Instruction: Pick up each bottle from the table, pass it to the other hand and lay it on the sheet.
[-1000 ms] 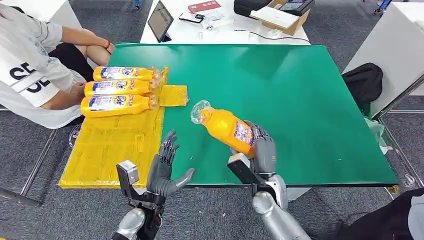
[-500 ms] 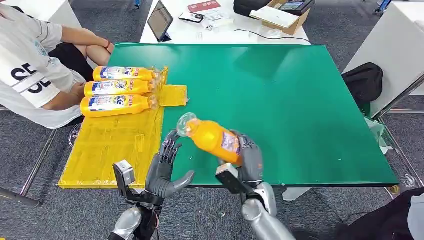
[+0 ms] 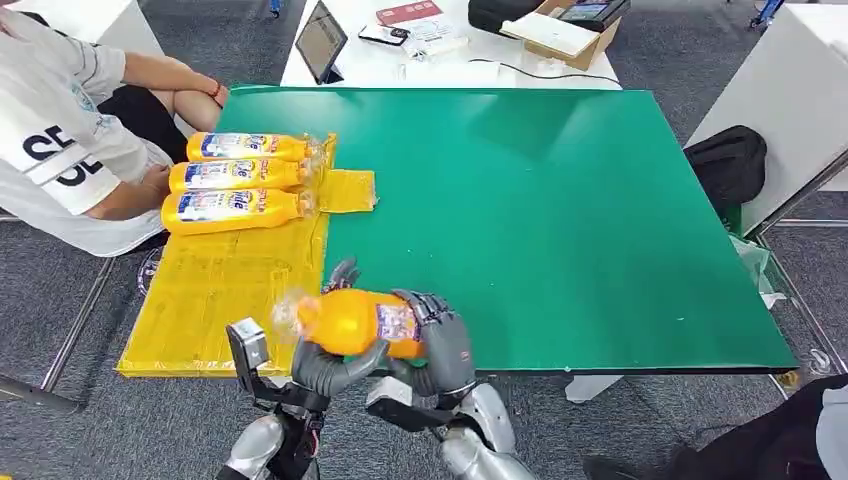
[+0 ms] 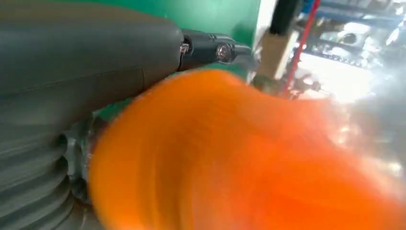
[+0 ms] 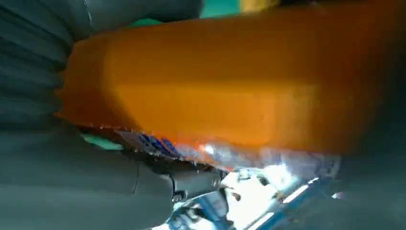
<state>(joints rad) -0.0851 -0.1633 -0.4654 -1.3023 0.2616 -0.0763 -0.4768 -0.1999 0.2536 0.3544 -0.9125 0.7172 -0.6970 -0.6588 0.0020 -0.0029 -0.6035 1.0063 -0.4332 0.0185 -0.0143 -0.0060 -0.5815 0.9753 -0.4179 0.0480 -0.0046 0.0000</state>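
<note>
Gripping the bottle (image 3: 355,322), right hand (image 3: 440,345) meets the open left hand (image 3: 325,362).

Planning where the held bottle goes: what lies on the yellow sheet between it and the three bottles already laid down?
In the head view, only bare yellow sheet lies between the held bottle and the three laid bottles.

Glossy plastic bottle (image 3: 350,322), crinkled yellow sheet (image 3: 225,290)
</note>
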